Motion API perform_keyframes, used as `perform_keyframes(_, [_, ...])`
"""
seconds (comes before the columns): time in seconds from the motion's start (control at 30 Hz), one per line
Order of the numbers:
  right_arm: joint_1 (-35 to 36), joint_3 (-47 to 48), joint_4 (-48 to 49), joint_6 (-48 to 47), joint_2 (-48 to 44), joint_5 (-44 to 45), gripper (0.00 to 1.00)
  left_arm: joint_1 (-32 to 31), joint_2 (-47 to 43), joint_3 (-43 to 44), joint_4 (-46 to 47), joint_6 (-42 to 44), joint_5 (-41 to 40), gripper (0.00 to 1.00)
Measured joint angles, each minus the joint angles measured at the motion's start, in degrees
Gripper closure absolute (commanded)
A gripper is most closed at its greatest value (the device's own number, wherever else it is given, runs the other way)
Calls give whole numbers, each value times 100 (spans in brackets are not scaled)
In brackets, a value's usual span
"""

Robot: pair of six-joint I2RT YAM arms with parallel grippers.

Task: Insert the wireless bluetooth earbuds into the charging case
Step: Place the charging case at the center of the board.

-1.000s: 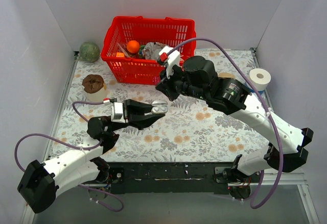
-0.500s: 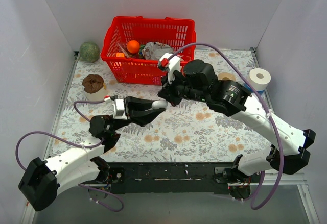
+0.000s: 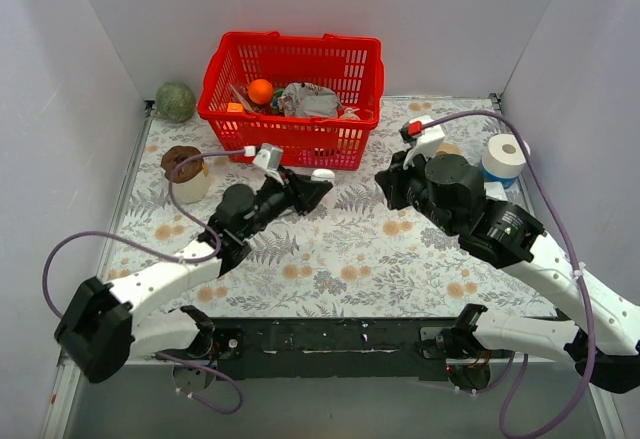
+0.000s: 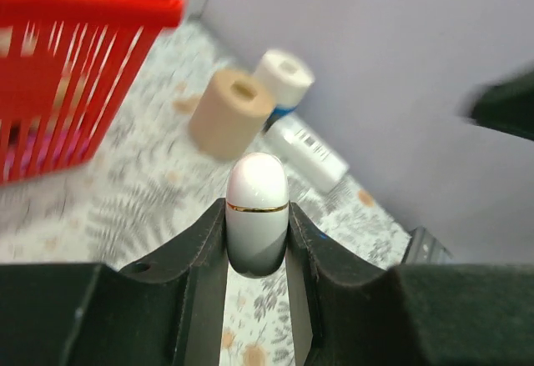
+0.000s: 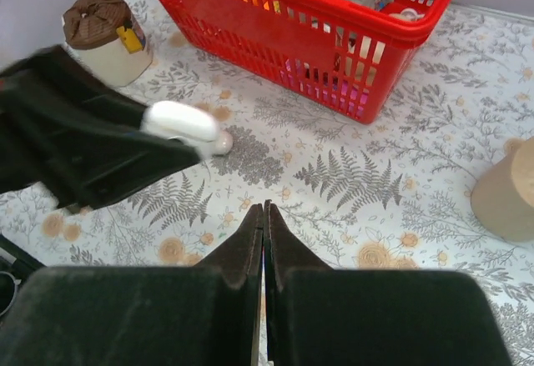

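My left gripper (image 3: 308, 189) is shut on a closed white oval charging case (image 3: 322, 174) with a thin gold band, held above the floral cloth in front of the red basket. In the left wrist view the case (image 4: 257, 214) sits upright between both fingers (image 4: 188, 258). My right gripper (image 3: 386, 185) is shut and empty, a short way right of the case. In the right wrist view its tips (image 5: 264, 209) are pressed together, with the case (image 5: 178, 121) up to the left. A small white rounded bit (image 5: 221, 142) shows by the case; I cannot tell what it is. No earbud is clearly visible.
A red basket (image 3: 290, 99) of items stands at the back. A green ball (image 3: 175, 101) and a brown-topped cup (image 3: 184, 171) are on the left. A tan roll (image 4: 232, 113), a white roll (image 3: 505, 156) and a white box (image 4: 304, 151) lie at the right.
My left gripper has swung down toward the basket with the case. My right arm has pulled back to the right, away from the case, and is now shut.
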Motion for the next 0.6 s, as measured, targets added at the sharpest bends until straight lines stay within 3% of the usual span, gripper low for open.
perform_keyframes(0.1, [-37, -396, 199, 199, -133, 44, 99, 35, 973, 575, -1073, -452, -369, 100])
perform_keyframes(0.23, [-37, -1132, 426, 380, -127, -76, 99, 48, 1961, 660, -1869, -1029, -597, 100])
perform_keyframes(0.6, [-37, -1891, 555, 608, -435, -262, 99, 48, 4009, 1895, -2608, -1790, -885, 100])
